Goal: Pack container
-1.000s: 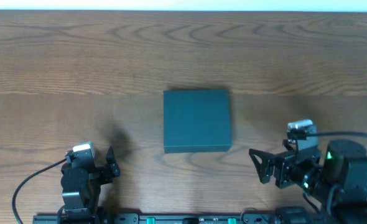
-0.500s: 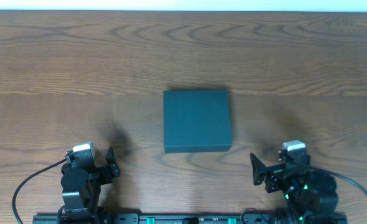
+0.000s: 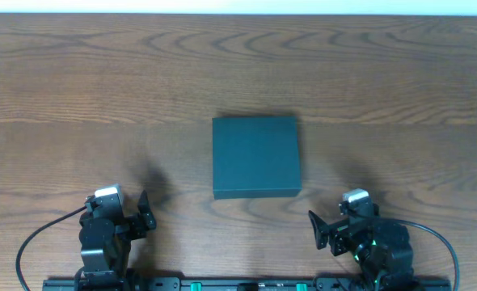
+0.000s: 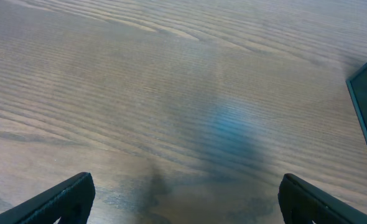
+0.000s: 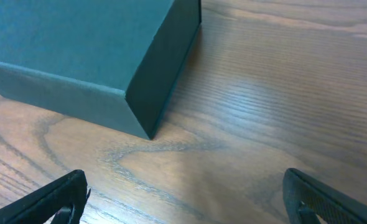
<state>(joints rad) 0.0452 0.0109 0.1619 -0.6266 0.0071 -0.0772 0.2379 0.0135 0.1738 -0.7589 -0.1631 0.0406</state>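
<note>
Dark teal, matte, square cardboard container, closed and plain-faced, resting on brown wood-grain table. Left gripper and right gripper: jaws spread wide, holding nothing, well apart from container.

One container, one table, two tools: the left tool and right tool.

Brightness: even, soft light over the wooden table; nothing dim.
Shadows: faint, soft-edged patches on the wood; a thin dark line beneath the container.
Glare: pale bluish sheen in the left wrist view.
Focus: overhead slightly soft; wrist views blur at lower corners.
</note>
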